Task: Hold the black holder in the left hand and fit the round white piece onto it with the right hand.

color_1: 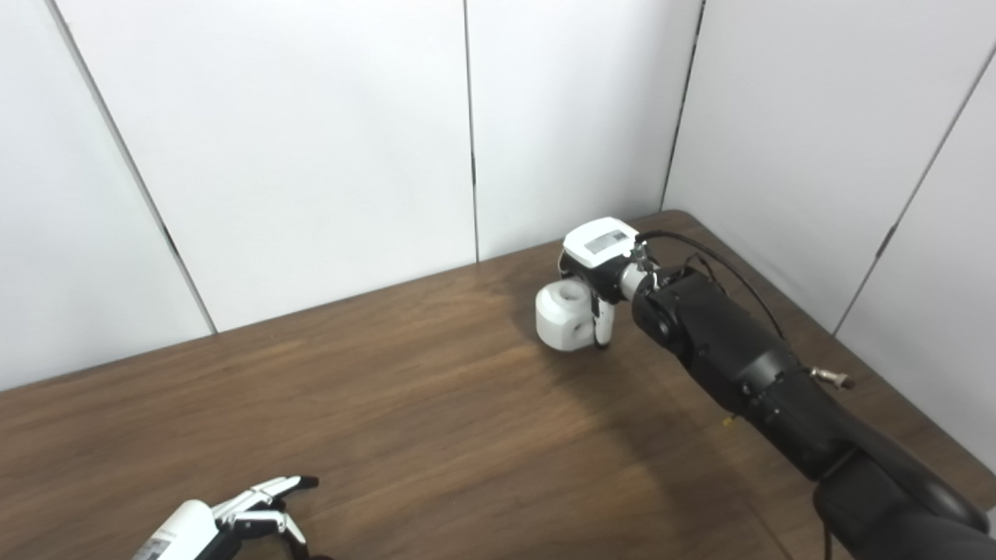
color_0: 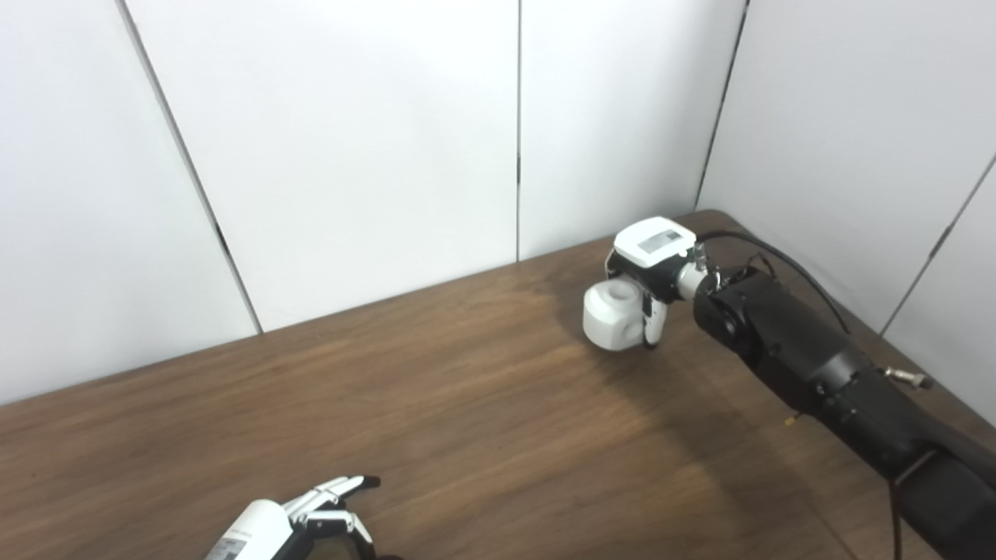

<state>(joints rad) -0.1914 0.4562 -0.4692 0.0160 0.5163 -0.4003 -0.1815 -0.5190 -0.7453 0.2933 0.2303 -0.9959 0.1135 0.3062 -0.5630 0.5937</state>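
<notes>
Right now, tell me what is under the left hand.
The left hand sits at the bottom edge over the brown table. A dark shape shows beneath its fingers, mostly cut off; no black holder can be confirmed.

Open bench between the two hands, walled in at the back and right.

The brown bench (color_0: 467, 412) lies bare across its middle, a wide lane running from the left hand (color_0: 311, 521) at the near edge up to the right hand (color_0: 650, 268) at the far right corner. White wall panels (color_0: 350, 140) close off the back edge and the right side, so the corner behind the right hand is tight. The round white piece (color_0: 615, 315) sits at that hand, on its left side. The right forearm (color_0: 817, 365) and its black cable (color_0: 778, 260) cross the bench's right side diagonally, blocking passage there.
</notes>
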